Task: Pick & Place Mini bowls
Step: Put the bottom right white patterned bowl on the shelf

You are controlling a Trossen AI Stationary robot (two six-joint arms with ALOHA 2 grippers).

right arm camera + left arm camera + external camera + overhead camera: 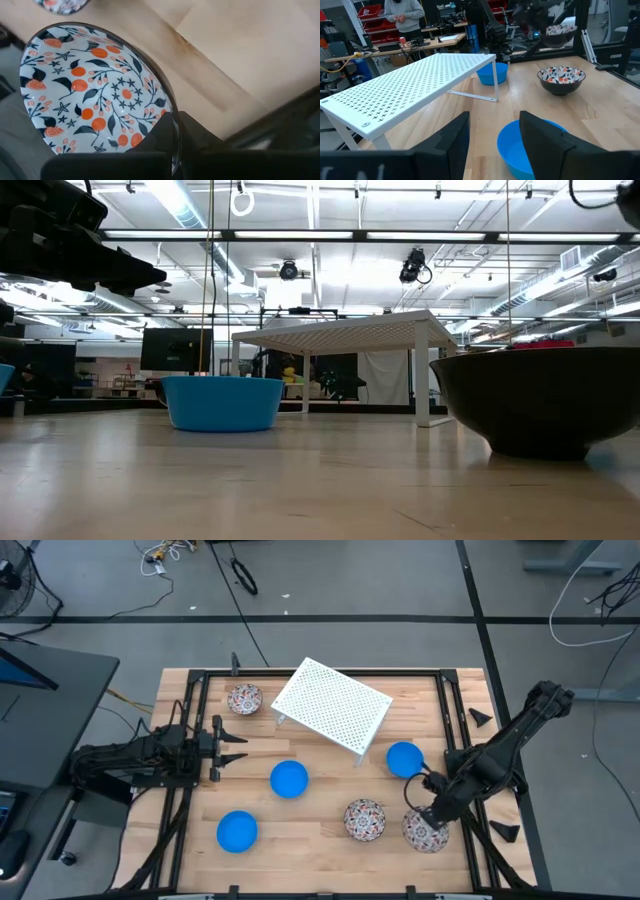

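- The pale wooden bench (320, 840) with its black frame carries everything here; my two dark arms reach in over it from either side.
- A white perforated flat rack (332, 704) stands on thin legs near the far middle of the bench, turned at an angle.
- My left gripper (228, 747) hangs over the left side of the bench with its fingers part open and nothing between them, pointing towards the rack.
- My right gripper (432, 812) is raised at the near right corner, pinched tight on the rim of a white mini bowl with a red-and-dark flower pattern (95, 95); the rim runs between my fingers.
- A second patterned mini bowl (364, 819) rests just beside that one, and a third (244, 699) sits by the rack's far left corner.
- Three plain bright blue mini bowls lie apart: one (404, 759) by the rack's right end, one (289, 779) near the middle, one (237, 831) at the near left.
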